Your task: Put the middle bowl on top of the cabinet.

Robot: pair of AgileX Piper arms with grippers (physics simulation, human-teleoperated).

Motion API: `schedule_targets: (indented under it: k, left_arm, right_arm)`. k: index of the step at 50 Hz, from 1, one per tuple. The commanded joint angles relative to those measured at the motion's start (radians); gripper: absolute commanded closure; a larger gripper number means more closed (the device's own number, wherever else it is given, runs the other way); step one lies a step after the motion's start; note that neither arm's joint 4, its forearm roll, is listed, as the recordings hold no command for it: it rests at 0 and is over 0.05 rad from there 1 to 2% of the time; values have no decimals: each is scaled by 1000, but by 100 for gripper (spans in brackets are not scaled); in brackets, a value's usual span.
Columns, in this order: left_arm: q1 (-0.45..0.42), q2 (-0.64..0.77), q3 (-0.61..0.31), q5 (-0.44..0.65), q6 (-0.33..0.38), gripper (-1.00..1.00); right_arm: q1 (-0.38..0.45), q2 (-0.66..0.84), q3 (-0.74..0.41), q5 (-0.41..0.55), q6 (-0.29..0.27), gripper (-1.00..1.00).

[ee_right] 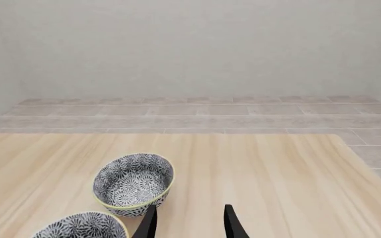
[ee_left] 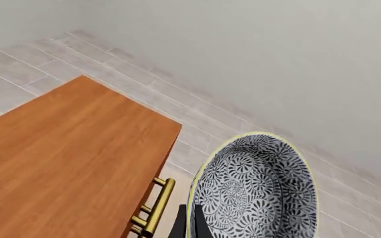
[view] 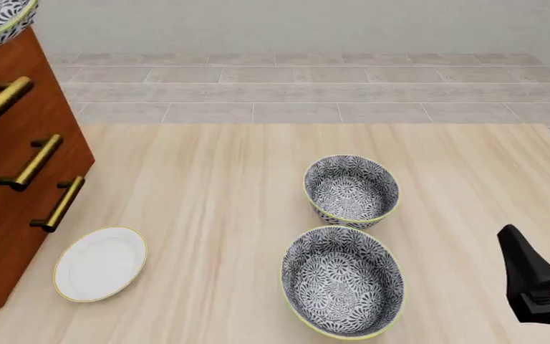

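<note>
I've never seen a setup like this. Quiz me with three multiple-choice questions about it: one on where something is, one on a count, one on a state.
1. Where is the white plate?
A. beside the cabinet
B. on the cabinet
C. inside a bowl

2. How many patterned bowls stand on the table?
A. one
B. two
C. four

3. How is the lifted bowl held?
A. flat on the table
B. tilted, gripped at its rim
C. upside down

Answers:
1 A, it lies by the cabinet's foot.
2 B, a near bowl and a far bowl.
3 B, the left wrist view shows the left jaws on its rim.
</note>
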Motion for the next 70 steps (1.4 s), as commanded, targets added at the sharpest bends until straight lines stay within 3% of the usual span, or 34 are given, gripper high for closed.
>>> schedule_targets:
  k: [1,20,39,70]
  left_arm:
    - [34,23,-19,-15,-11,100]
    - [90,60,-99,7,-45,100]
    - [154,157,-113,-43,-81,100]
    - [240,300,-169,-88,-83,100]
  right_arm:
    - [5,24,0,-23,-4,-100]
    - [9,41,0,-40,-4,-100]
    - [12,50,0,-45,-4,-100]
    - [13,96,0,-84,-11,-100]
